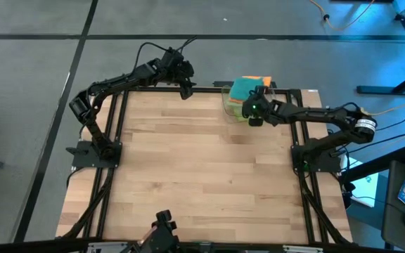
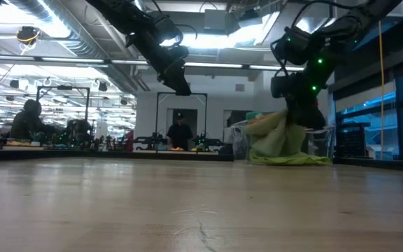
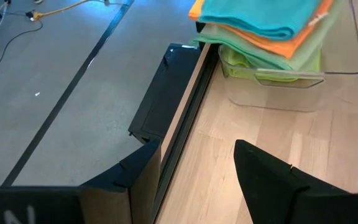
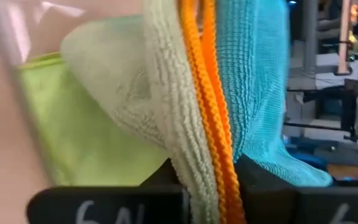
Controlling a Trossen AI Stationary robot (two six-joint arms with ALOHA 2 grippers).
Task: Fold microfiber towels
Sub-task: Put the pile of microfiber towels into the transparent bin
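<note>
Right tool [image 1: 254, 110] clenched on the sage [image 4: 166, 93] and, it seems, orange [image 4: 207, 93] edges of soft, light towels [image 1: 248, 90] stacked in the bin [image 3: 272, 87] at desk's [image 1: 202, 161] far edge; take corners; left tool [image 1: 185, 87] released, idle.

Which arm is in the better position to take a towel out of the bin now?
The right arm. The right gripper is at the clear plastic bin, its fingers shut on the sage green towel and the orange towel. The left gripper hangs open at the table's far edge, holding nothing.
</note>
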